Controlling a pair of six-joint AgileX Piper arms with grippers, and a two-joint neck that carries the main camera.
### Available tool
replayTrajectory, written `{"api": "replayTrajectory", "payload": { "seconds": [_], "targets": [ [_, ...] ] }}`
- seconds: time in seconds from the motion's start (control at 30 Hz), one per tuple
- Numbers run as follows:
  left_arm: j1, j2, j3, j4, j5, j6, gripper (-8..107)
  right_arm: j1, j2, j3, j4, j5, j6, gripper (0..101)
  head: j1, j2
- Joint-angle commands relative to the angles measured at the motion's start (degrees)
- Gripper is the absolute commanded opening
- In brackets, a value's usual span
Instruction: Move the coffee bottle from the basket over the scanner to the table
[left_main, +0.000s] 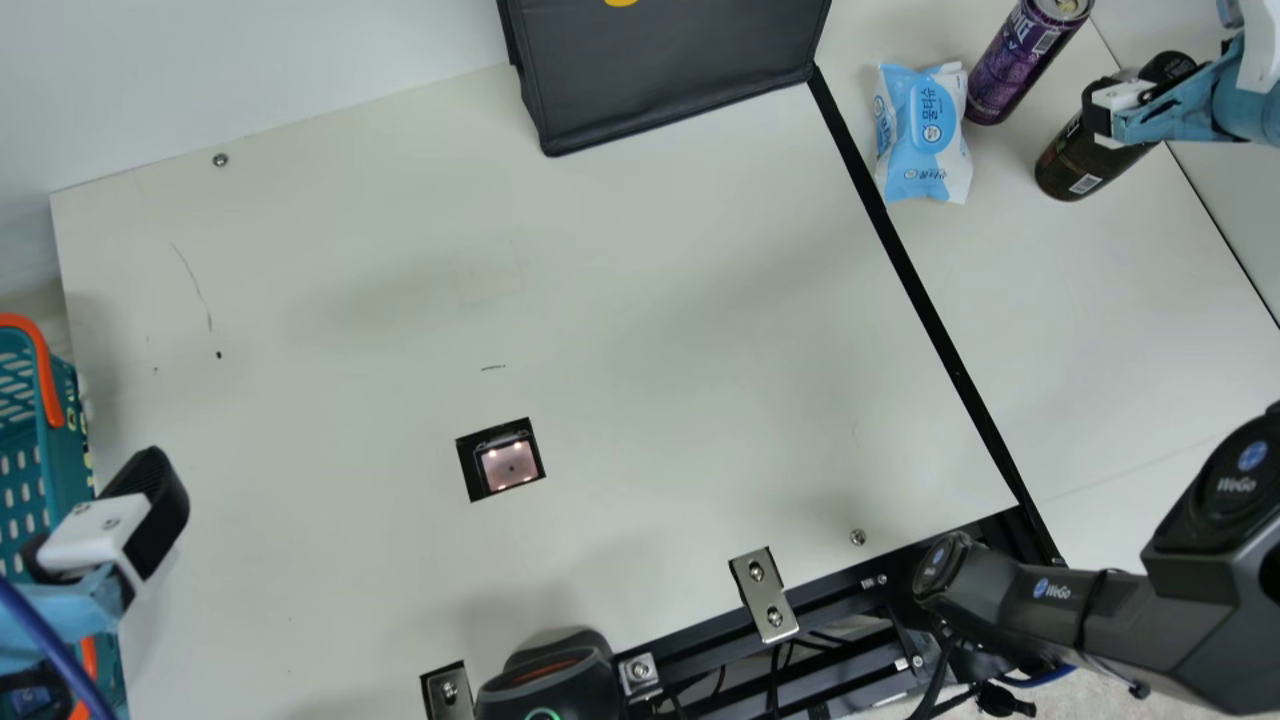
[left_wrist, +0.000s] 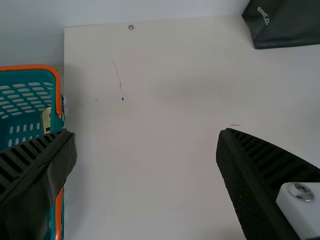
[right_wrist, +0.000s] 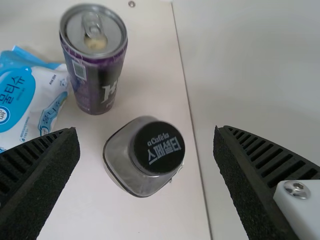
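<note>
We have the coffee bottle (right_wrist: 122, 160) upright on the surface (left_main: 1130, 320), by its right edge toward the far right corner and well to the right of the scanner (left_main: 510, 466). The right tool (right_wrist: 146, 130) is above the bottle, its two fingers wide apart and clear of the cap, so we clamp nothing there. The carry looks done to us, and what remains, we judge, is a clean withdrawal.

To do it well, we keep those fingers spread and back the arm off along the line they point, slowly, until both tips are well away from the cap. We avoid any sideways swing while the bottle is below them, since one finger could catch the neck and tip it toward the right edge or into the purple can (left_main: 1020, 60), which stands near it. The wipes pack (left_main: 925, 150) lies on the can's other side, so we also keep the arm from sweeping low that way. Only once well away do we turn the wrist or head home.

The left tool (left_wrist: 146, 132) is at the left edge, one finger over the basket (left_wrist: 57, 90), its fingers wide apart and holding nothing. We see no job for it, so we leave it quiet.
</note>
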Motion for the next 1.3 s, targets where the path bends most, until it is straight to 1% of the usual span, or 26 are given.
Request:
{"api": "replayTrajectory", "payload": {
  "seconds": [0.0,0.17,0.4,0.57,0.7,0.83,1.03,1.07,1.13,1.23,1.27],
  "targets": [
    [0.0,0.0,0.0,0.0,0.0,0.0,90,0.87,-1.03,-0.67,-2.99,0.49,2.07,95,-1.75,-0.13],
    [0.0,0.0,0.0,0.0,0.0,0.0,90,3.77,-3.67,-3.21,-8.79,2.85,8.59,95,-1.75,-0.13],
    [0.0,0.0,0.0,0.0,0.0,0.0,90,9.93,-6.73,-8.19,-16.28,8.03,20.65,95,-1.75,-0.13],
    [0.0,0.0,0.0,0.0,0.0,0.0,90,15.5,-8.76,-11.63,-19.51,12.55,28.99,95,-1.75,-0.13],
    [0.0,0.0,0.0,0.0,0.0,0.0,90,20.5,-10.38,-13.55,-21.35,15.7,35.1,95,-1.75,-0.13],
    [0.0,0.0,0.0,0.0,0.0,0.0,90,25.82,-12.07,-14.42,-23.29,18.2,40.77,95,-1.75,-0.13],
    [0.0,0.0,0.0,0.0,0.0,0.0,90,33.99,-14.74,-14.42,-26.55,21.26,49.51,95,-1.75,-0.13],
    [0.0,0.0,0.0,0.0,0.0,0.0,90,30.93,-14.42,-14.54,-25.92,20.8,45.69,95,-1.75,-0.13],
    [0.0,0.0,0.0,0.0,0.0,0.0,90,33.22,-14.88,-14.54,-26.44,21.82,48.33,95,-1.75,-0.13],
    [0.0,0.0,0.0,0.0,0.0,0.0,90,34.05,-14.99,-14.54,-26.2,21.83,49.66,95,-1.75,-0.13],
    [1.0,-0.42,-0.27,-0.21,0.34,0.51,90,34.67,-15.99,-14.0,-26.41,22.16,50.28,95,-1.75,1.21]
  ]
}}
